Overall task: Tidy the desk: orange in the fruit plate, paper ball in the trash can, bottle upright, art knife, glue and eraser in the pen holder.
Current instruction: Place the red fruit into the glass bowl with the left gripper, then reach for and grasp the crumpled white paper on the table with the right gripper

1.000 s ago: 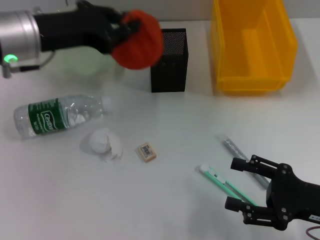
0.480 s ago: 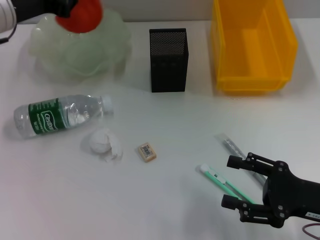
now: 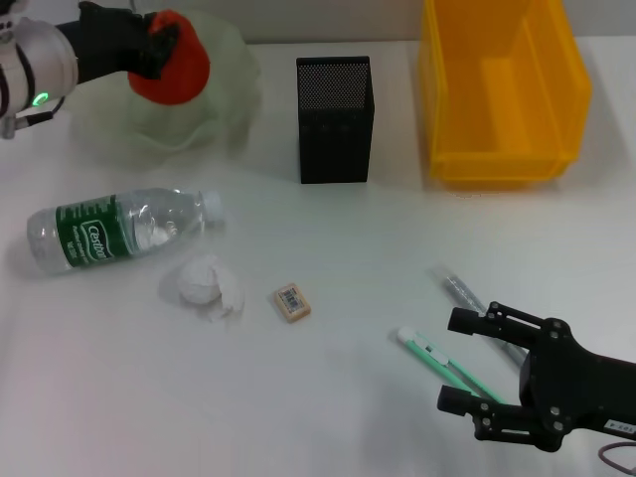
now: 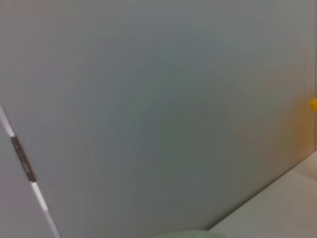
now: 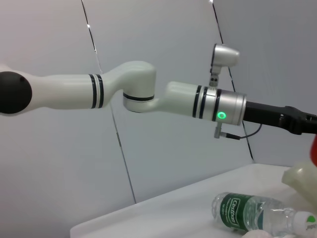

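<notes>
1. Now the left tool (image 3: 149, 50) is clamped on the orange (image 3: 171, 72), holding it over the plate (image 3: 214, 109).
2. Right tool (image 3: 467, 363) sits spread open, low over the knife (image 3: 442, 363) and glue (image 3: 462, 291) on the tabletop (image 3: 348, 238).

Left gripper (image 3: 149, 52), clamped on the orange (image 3: 171, 72), has swung from beside the pen holder (image 3: 335, 117) to over the fruit plate (image 3: 224, 109). Right gripper (image 3: 459, 360) crept slightly along the art knife (image 3: 440, 366) beneath it.

Head view looks down on the table (image 3: 328, 397); right wrist view — low, sideways — shares the bottle (image 3: 114, 231) (left wrist faces wall).
</notes>
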You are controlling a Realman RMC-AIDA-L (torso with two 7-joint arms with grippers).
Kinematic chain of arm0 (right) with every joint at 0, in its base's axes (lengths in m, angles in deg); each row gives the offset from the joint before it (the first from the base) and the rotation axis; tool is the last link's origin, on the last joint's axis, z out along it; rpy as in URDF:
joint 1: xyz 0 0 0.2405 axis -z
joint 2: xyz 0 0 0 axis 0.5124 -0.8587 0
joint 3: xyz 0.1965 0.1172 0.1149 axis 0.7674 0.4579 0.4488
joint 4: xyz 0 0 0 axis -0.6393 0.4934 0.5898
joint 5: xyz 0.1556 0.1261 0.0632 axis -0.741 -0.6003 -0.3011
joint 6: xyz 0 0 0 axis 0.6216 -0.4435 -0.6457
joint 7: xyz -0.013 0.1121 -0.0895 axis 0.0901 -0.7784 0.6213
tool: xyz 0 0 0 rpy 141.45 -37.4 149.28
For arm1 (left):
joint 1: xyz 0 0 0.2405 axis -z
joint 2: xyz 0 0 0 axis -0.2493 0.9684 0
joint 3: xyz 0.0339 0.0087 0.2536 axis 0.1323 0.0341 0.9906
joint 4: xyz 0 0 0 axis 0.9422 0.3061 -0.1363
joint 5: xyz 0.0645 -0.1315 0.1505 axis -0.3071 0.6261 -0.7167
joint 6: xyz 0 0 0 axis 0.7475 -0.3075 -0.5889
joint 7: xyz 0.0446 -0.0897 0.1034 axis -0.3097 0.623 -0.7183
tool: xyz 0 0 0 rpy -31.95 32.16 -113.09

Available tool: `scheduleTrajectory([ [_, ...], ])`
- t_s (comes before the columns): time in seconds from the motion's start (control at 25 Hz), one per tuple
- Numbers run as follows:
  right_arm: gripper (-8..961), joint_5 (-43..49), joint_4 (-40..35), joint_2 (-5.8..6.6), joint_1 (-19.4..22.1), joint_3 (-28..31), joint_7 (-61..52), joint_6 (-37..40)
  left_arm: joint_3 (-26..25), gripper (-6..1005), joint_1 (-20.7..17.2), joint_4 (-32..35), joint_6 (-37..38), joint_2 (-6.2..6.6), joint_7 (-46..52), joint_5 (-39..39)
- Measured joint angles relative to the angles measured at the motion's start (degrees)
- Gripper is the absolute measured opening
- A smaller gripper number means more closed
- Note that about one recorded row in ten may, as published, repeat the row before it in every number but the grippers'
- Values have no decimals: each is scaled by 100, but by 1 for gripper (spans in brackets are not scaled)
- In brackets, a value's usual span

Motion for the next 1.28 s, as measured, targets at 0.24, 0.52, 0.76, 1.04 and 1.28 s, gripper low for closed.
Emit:
scheduleTrajectory([
  [0.24, 821, 0, 88, -2, -5, -1, 1, 0, 155, 177, 93, -173, -478, -6, 32, 18],
  [0.52, 821, 0, 99, 2, 8, 2, 1, 0, 246, 242, 102, -180, -563, -11, 62, 25],
  [0.76, 821, 0, 99, 0, -7, 2, 1, 0, 304, 465, 72, -126, -486, -13, 262, 66],
  [1.04, 821, 0, 99, -9, -26, 46, 0, 0, 48, 645, 4, 203, 1015, 21, 703, 454],
  [1.28, 820, 0, 106, -6, -11, 55, 0, 0, -263, 643, -371, 827, 3760, 33, 146, 1688],
])
